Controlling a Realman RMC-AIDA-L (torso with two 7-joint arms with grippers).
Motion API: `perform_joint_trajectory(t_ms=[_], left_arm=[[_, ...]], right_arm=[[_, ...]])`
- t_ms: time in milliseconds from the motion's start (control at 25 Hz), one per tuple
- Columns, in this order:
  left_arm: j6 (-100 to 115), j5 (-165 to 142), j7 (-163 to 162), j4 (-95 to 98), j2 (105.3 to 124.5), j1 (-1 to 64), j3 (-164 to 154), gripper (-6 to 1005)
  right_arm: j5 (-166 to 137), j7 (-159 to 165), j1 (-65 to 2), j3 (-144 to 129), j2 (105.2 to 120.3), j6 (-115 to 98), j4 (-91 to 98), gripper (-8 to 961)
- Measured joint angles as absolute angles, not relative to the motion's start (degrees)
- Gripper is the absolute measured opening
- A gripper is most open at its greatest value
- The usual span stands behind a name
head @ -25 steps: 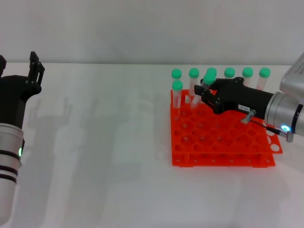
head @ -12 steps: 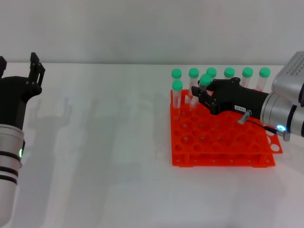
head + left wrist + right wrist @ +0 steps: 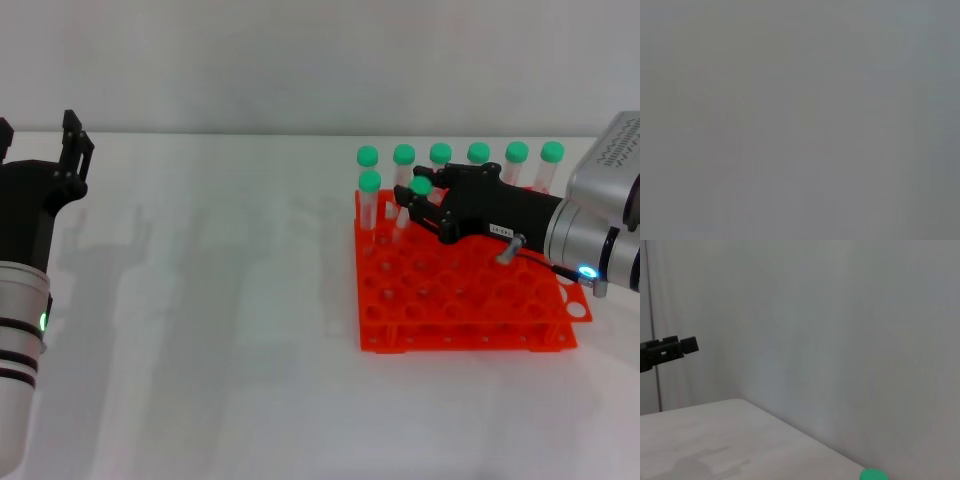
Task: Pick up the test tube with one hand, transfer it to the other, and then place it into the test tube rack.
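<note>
Left pincer point(image 3: 40, 165): mine, parked at the far left over the tabletop point(image 3: 220, 330), well apart from the work; its fingers are apart.
Test tube rack point(image 3: 465, 300): orange-red, right of centre on the tabletop, other green-capped tubes point(image 3: 478, 153) standing along its far row.
Test tube point(image 3: 413, 203): between my opening fingers, tilted, green cap up, lower end at a hole in the rack's far-left part.
Right pincer point(image 3: 425, 210): opening around the test tube, reaching in from the right.
Doing it well: I judge I should straighten the tube upright over one hole, lower slowly, release fully only once seated.
Risk: probably nudging the neighbouring tube point(image 3: 370, 200).
</note>
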State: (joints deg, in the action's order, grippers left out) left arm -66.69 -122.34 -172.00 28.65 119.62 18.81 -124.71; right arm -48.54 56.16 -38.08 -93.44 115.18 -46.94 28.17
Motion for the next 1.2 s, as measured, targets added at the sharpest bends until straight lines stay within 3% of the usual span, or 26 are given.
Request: perform_joint_trajectory(t_ms=[680, 800, 1200], left_arm=[[-66.77, -122.52, -172.09, 28.65, 119.62, 18.75, -124.89, 744], [-66.53, -122.77, -172.07, 28.65, 119.6, 18.79, -124.89, 745], [-65.52, -122.75, -171.52, 27.19, 119.66, 19.99, -125.06, 751]], right_arm=[[-47.55, 54.84, -34.3, -79.89, 115.61, -56.0, 28.32, 690], [-43.14, 50.92, -32.85, -76.25, 115.82, -59.85, 27.06, 877], [-18.13, 23.79, -30.73, -75.76, 116.17, -66.61, 17.53, 875]])
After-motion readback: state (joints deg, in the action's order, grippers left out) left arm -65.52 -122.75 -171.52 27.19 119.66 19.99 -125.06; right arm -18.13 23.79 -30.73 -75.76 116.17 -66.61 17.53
